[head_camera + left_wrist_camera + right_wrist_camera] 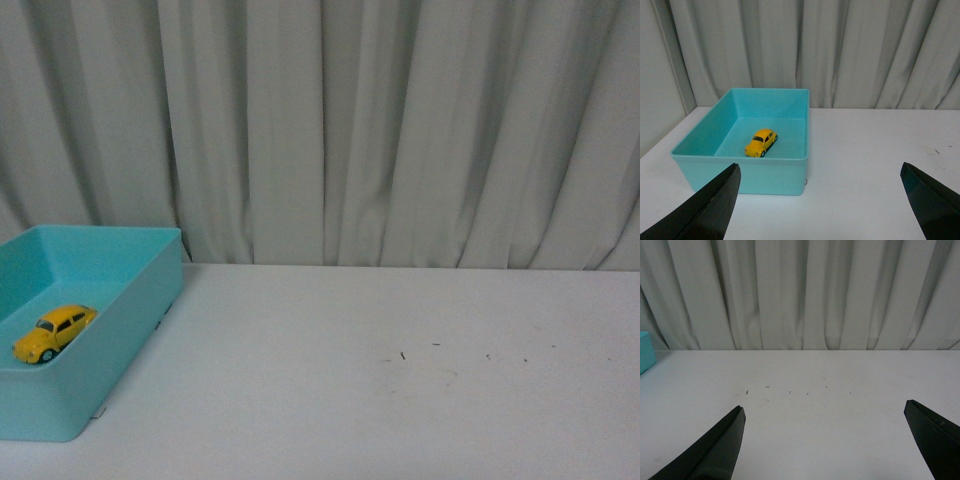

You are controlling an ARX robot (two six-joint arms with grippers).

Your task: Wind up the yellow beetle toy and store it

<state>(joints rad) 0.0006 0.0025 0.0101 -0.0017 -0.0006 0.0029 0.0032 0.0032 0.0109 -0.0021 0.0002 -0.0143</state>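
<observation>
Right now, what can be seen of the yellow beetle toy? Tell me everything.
The yellow beetle toy is a small glossy car of rounded Beetle shape, with dark windows and black wheels. It stands upright on its wheels on the floor of the turquoise bin, near the middle and apart from the walls, set diagonally to them. Nothing but the bin floor touches it; both tools are open and away from it.

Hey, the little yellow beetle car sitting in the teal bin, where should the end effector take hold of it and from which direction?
Probably grip the yellow beetle toy across its two flat door sides, coming straight down from above. It sits upright on its wheels, alone on the floor of the teal bin, whose walls block any sideways approach. The left end effector, open and facing the bin, seems the likelier one to use.
</observation>
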